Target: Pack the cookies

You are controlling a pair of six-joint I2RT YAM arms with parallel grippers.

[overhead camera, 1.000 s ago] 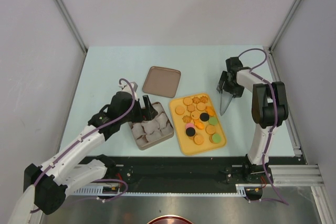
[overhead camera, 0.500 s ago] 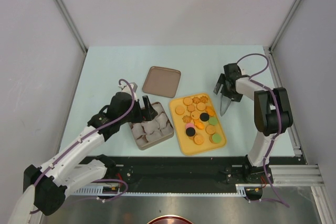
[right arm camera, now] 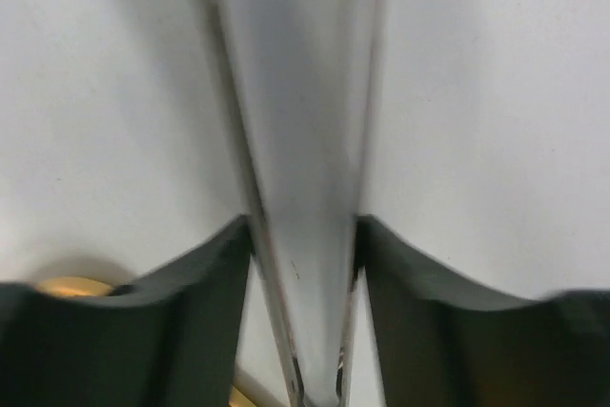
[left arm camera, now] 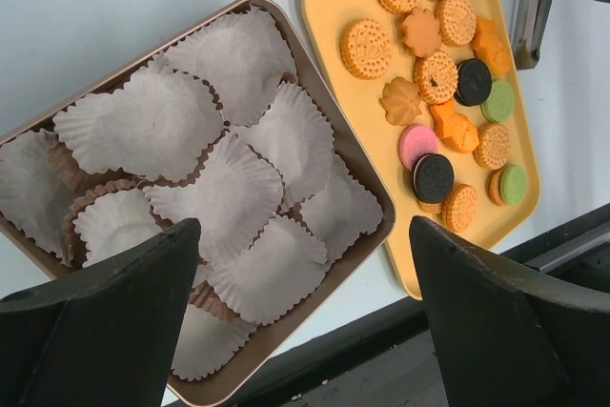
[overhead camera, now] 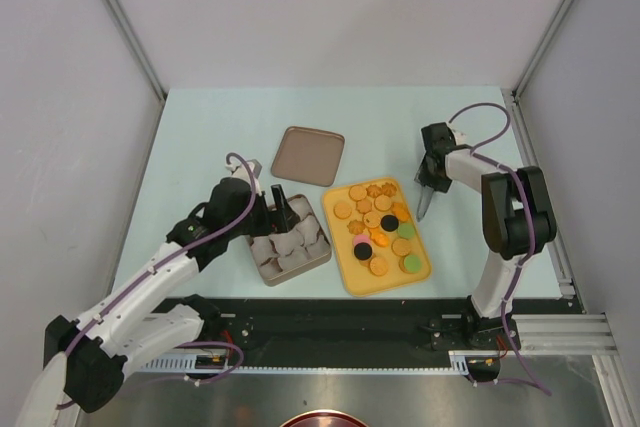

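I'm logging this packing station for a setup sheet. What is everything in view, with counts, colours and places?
cookies: about seventeen, mostly orange-tan, two black, two green, one pink; on the tray
tray: one, yellow; right of the tin
tin: one, brown; under the left hand
paper cups: around ten, white; inside the tin
lid: one, brown; behind tin and tray
tongs: one, silvery; in the right hand, tip by the tray's right edge
table: one, pale blue-green
left hand: one, black; open above the tin
right hand: one, black; closed on the tongs
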